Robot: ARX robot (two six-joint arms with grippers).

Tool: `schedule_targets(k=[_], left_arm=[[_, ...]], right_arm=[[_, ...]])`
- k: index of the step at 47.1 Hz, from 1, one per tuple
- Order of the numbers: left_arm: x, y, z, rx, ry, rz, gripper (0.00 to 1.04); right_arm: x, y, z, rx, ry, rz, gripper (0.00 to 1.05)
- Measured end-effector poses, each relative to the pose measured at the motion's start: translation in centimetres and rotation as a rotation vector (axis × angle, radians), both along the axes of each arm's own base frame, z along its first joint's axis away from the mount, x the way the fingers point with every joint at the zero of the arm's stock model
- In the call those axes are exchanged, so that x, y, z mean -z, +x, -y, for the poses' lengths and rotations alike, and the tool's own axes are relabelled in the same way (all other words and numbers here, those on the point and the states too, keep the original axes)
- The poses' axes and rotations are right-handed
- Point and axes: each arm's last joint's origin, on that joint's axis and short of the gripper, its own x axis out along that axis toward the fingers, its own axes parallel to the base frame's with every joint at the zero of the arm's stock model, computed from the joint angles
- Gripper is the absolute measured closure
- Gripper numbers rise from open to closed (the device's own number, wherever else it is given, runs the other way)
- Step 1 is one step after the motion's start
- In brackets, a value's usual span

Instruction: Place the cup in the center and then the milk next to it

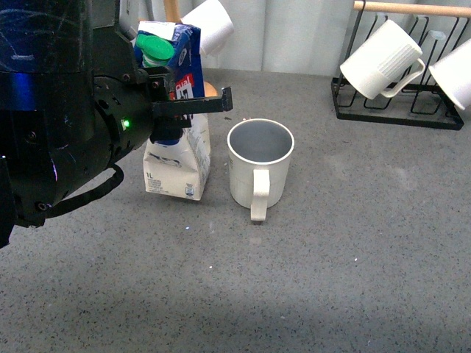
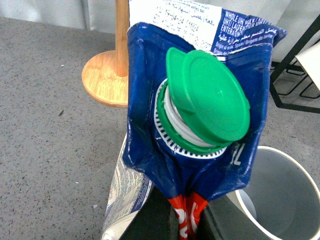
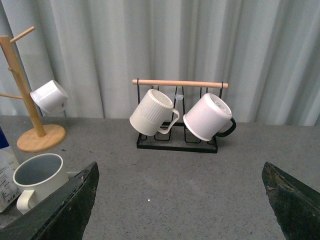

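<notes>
The cup (image 1: 259,165), cream-white with a grey-blue inside, stands upright mid-table with its handle toward me. Just left of it is the milk (image 1: 180,151), a blue-and-white carton with a green cap, its base at the tabletop and a small gap to the cup. My left gripper (image 1: 176,103) is shut on the carton's upper part. In the left wrist view the jaws pinch the carton's red fold (image 2: 187,220) below the green cap (image 2: 207,100), with the cup (image 2: 280,200) beside it. My right gripper (image 3: 180,205) is open over bare table, away from the cup (image 3: 37,177).
A black rack (image 1: 397,110) at the back right holds white mugs (image 1: 383,59). A wooden mug tree (image 3: 40,137) with a small white cup (image 3: 49,96) stands behind the milk. My left arm (image 1: 59,110) fills the left of the front view.
</notes>
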Motion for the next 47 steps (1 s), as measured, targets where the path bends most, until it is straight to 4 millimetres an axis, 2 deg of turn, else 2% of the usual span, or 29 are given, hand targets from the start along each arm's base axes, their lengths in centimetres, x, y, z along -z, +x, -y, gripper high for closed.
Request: schedule_targets(k=[9,24,33,40,47], left_arm=[[1.0,-0.7,0.1,-0.002,-0.012,-0.030,1.01],[1.3,-0.7,0.2,-0.015,-0.031,-0.039,1.00],[1.6,-0.8,0.1,-0.014,-0.025,-0.054,0.67],[1.5,-0.9,0.1,-0.009,-0.024,-0.059,0.47],[-0.4,-1.0,-0.3,0.003,-0.044,-0.025,0.18]], right_arm=[[0.0,0.0,0.0,0.000,0.000,0.000,0.09],[0.0,0.0,0.0,-0.001,0.000,0.000,0.09],[0.0,0.0,0.0,0.000,0.000,0.000,0.09],[0.0,0.0,0.0,0.000,0.000,0.000,0.09],[0.0,0.0,0.0,0.000,0.000,0.000,0.09]])
